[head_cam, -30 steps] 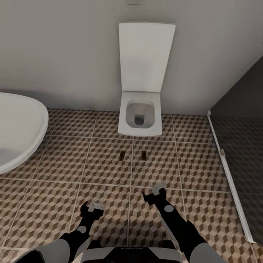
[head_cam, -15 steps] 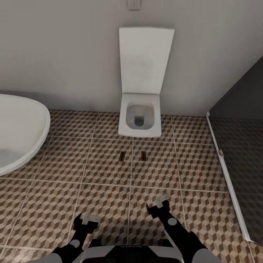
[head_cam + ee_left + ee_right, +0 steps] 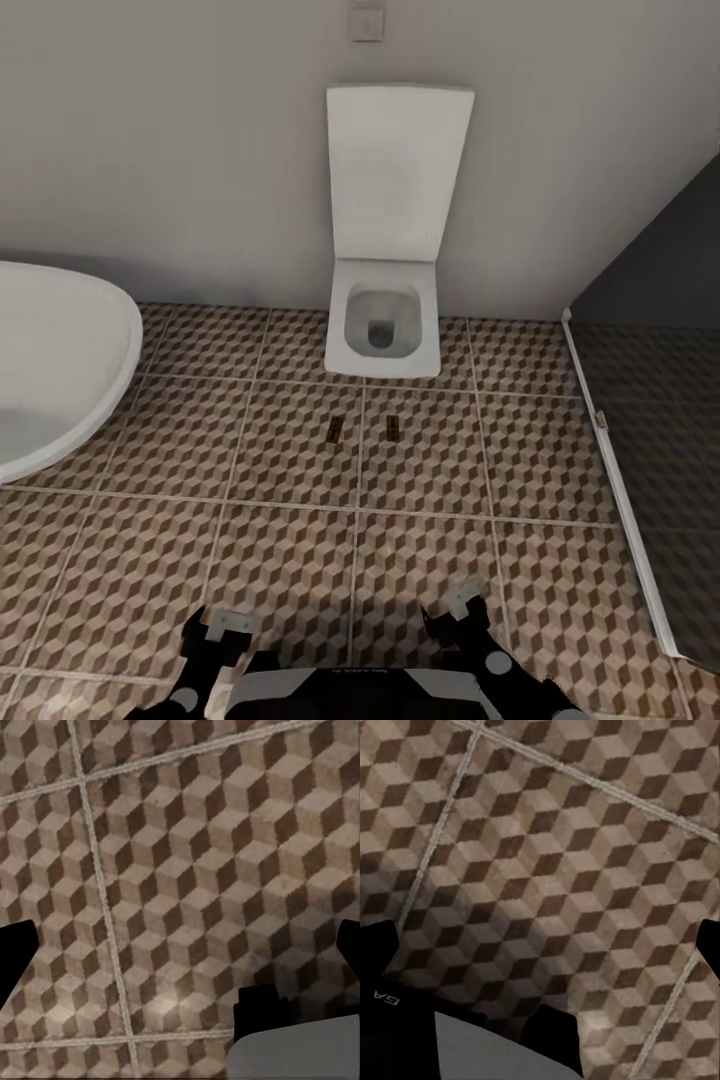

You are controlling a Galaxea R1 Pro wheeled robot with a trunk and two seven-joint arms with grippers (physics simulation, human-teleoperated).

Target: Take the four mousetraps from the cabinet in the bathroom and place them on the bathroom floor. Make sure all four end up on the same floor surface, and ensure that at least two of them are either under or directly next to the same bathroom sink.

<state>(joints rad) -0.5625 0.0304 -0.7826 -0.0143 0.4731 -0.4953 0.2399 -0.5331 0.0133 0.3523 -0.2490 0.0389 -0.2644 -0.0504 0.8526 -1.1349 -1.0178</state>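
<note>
Both arms draw back over bathroom floor (image 3: 300, 560)

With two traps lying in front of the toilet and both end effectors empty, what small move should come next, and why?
Probably turn the base away to fetch more. Only two small dark mousetraps lie on the cube-patterned tile floor, and the left end effector and right end effector look open and empty.
</note>
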